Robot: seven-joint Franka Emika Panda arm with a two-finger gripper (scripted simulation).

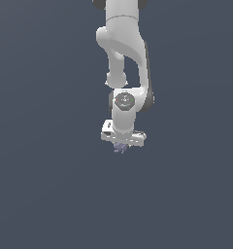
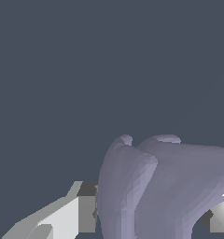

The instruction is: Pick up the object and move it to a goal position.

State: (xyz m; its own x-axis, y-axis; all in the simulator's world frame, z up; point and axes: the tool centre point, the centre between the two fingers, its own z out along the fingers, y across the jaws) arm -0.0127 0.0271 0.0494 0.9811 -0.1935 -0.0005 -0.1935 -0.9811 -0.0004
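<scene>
Exterior view: lower part of the white Panda arm point(image 1: 122, 58) hanging down against a plain dark slate-grey backdrop, ending in the white gripper point(image 1: 122, 146); only a sliver of the small pale lavender-grey lumpy object point(image 1: 121, 148) peeking out just beneath it, shape unreadable.

Wrist view: same object point(image 2: 160, 186) filling the lower frame, smooth rounded lobes plainly visible, wedged between two pale grey fingers point(image 2: 72, 214), one on each side. Gripper narrowed onto the object, both fingers pressed against its flanks. No contact with any table visible.
</scene>
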